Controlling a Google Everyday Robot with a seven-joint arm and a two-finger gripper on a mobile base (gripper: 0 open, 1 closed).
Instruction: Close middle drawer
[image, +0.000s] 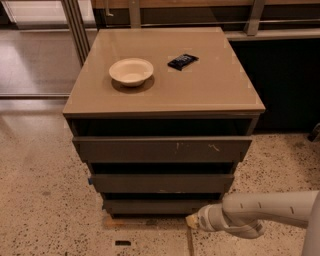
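The middle drawer (160, 183) is the plain grey-brown front between the wider, scratched top drawer (161, 149) and the narrower bottom drawer (159, 205). It stands a little further back than the top front, with a dark gap above it. My gripper (193, 221) is at the end of the pale arm (265, 210) that reaches in from the right. It sits low near the floor, in front of the bottom drawer's right part, below the middle drawer in the picture and apart from it.
The cabinet top (210, 85) holds a cream bowl (131, 71) and a small black packet (183, 61). Speckled floor (45, 200) lies in front and to the left. A metal post (75, 25) stands at the back left, and dark furniture (285, 85) at the right.
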